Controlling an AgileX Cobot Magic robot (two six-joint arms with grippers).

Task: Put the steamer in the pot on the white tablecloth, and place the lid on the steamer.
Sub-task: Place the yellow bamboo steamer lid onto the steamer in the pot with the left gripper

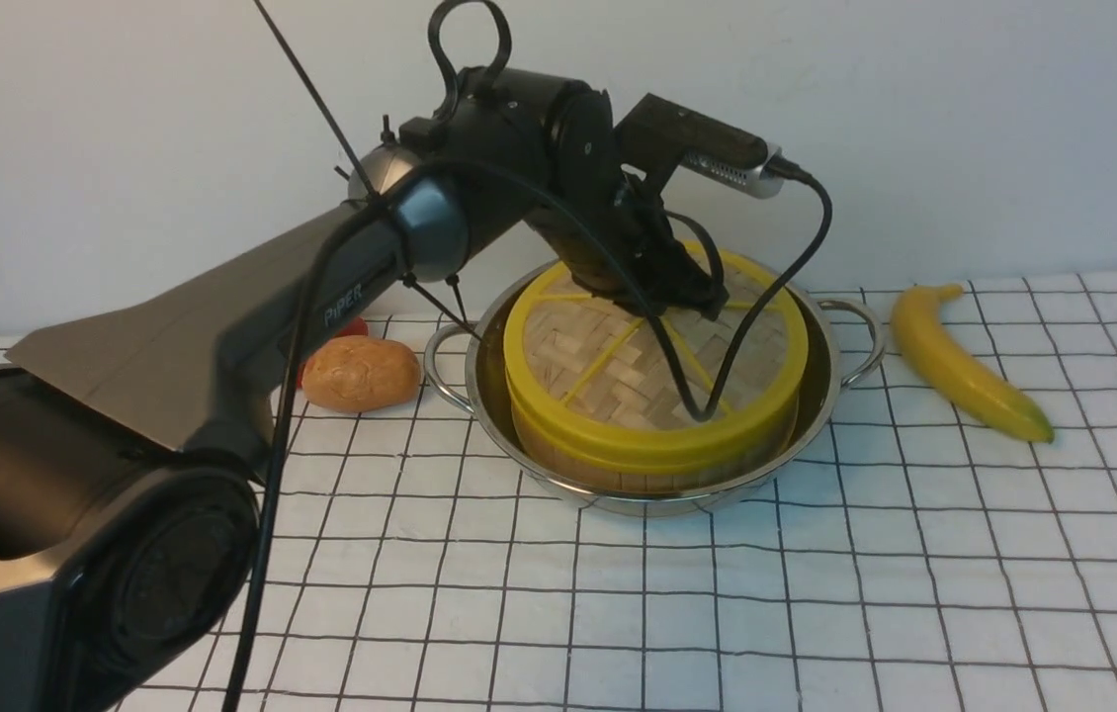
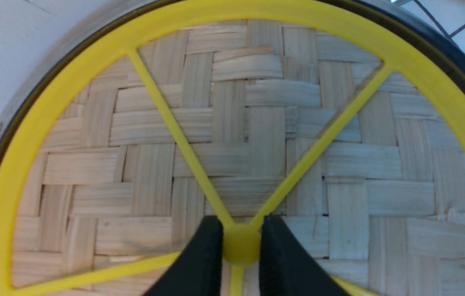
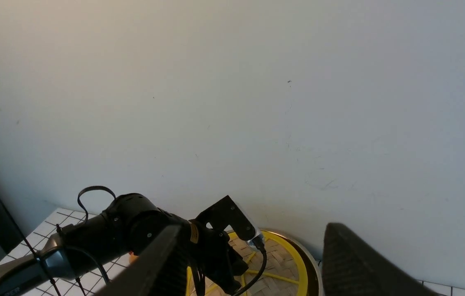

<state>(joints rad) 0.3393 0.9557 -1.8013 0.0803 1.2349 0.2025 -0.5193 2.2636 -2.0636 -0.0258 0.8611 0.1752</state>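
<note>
The steel pot (image 1: 830,381) stands on the white tablecloth (image 1: 816,593) near the back wall. Inside it sits the steamer (image 1: 558,463); only a strip of its wooden wall shows under the yellow rim. The woven lid (image 1: 608,381) lies on top of the steamer. My left gripper (image 1: 692,297) reaches down onto the lid's middle. In the left wrist view my left gripper (image 2: 240,246) is shut on the lid's (image 2: 265,135) yellow hub, one black finger on each side. My right gripper (image 3: 253,230) is raised facing the wall, open and holding nothing; it does not appear in the front view.
A yellow banana (image 1: 964,366) lies on the cloth right of the pot. A brown potato (image 1: 361,374) sits left of it, with a small red thing (image 1: 353,326) behind. My left arm (image 1: 252,326) spans the left side. The wall is close behind the pot.
</note>
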